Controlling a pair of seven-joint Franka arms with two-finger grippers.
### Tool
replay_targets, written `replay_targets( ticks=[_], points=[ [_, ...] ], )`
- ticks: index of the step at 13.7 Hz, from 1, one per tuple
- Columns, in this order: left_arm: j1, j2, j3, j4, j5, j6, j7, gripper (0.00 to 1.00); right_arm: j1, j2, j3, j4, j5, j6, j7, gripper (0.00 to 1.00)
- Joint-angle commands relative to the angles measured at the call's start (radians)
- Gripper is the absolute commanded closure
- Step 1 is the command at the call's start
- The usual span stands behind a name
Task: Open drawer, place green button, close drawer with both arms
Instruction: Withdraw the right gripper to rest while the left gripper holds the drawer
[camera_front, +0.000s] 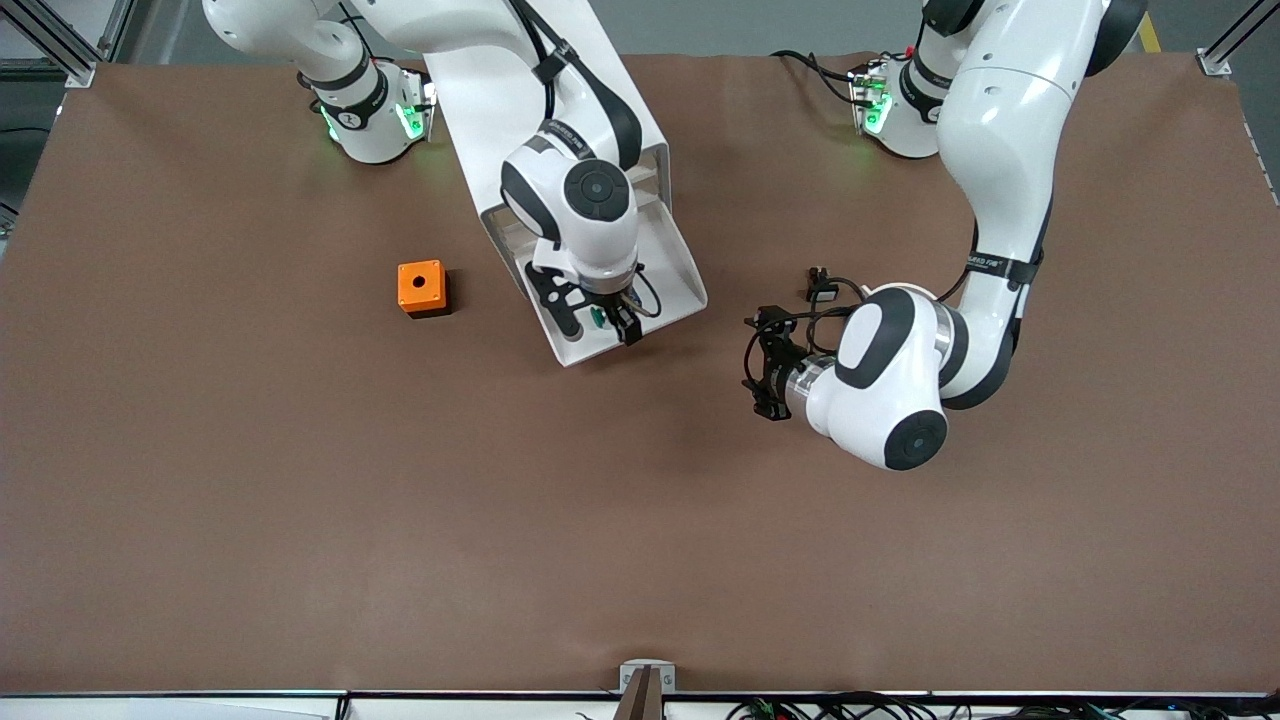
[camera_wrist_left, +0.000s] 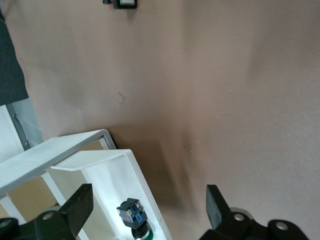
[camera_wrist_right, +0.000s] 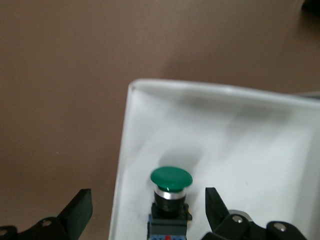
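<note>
Bench (camera_front: 300, 520): covered edge to edge in plain matte brown sheet; faint creases and soft arm shadows visible; fills nearly the whole front view.
Room: grey floor strip along the upper edge of the front view; aluminium frame posts (camera_front: 60, 45) in the upper corners; a bundle of cables (camera_front: 850, 708) along the lower edge, with a small metal bracket (camera_front: 647, 680) at lower centre.
Cabinet (camera_front: 540, 110): boxy, white, in the upper centre of the front view, largely covered by the right arm.
Drawer (camera_front: 680, 270): pulled out of the cabinet toward the front camera, shallow, white, tray-like; centre of the front view.
Button (camera_wrist_right: 171, 187): lying inside the drawer close to its front wall, green cap and dark body both visible in the right wrist view; also seen in the left wrist view, lower centre (camera_wrist_left: 132, 215).
Right claw (camera_front: 600, 322): directly over the drawer's front end, fingers spread, one on each side of the button, not touching it in the right wrist view.
Left claw (camera_front: 765, 365): centre right of the front view, well above bare bench just beside the drawer toward the left arm's end, fingers spread, nothing between them.
Orange box (camera_front: 421, 287): on the bench, centre left of the front view, toward the right arm's end, hole in its top face.
Small black part (camera_front: 822, 290): on the bench with a white face, right of centre in the front view, just above the left claw in frame.
Arm bases: green indicator lights lit on both, along the upper edge of the front view.
</note>
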Motion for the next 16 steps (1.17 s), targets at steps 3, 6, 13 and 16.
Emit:
replay_targets(
  ticks=[3,6,13,16],
  points=[
    [-0.009,-0.066,0.008,-0.005,0.107,-0.003,0.120,0.01,-0.178,-0.022,0.013,0.171,0.006,-0.226,-0.335,0.00],
    [-0.009,-0.068,0.008,-0.002,0.120,0.004,0.140,0.01,-0.307,-0.072,0.013,0.185,0.006,-0.321,-0.634,0.00],
    [0.008,-0.126,0.009,-0.002,0.120,0.005,0.169,0.01,-0.620,-0.189,0.011,0.179,0.006,-0.482,-1.278,0.00],
    [0.008,-0.128,0.012,-0.002,0.120,0.005,0.171,0.01,-0.735,-0.229,0.009,0.179,-0.002,-0.522,-1.516,0.00]
  ],
)
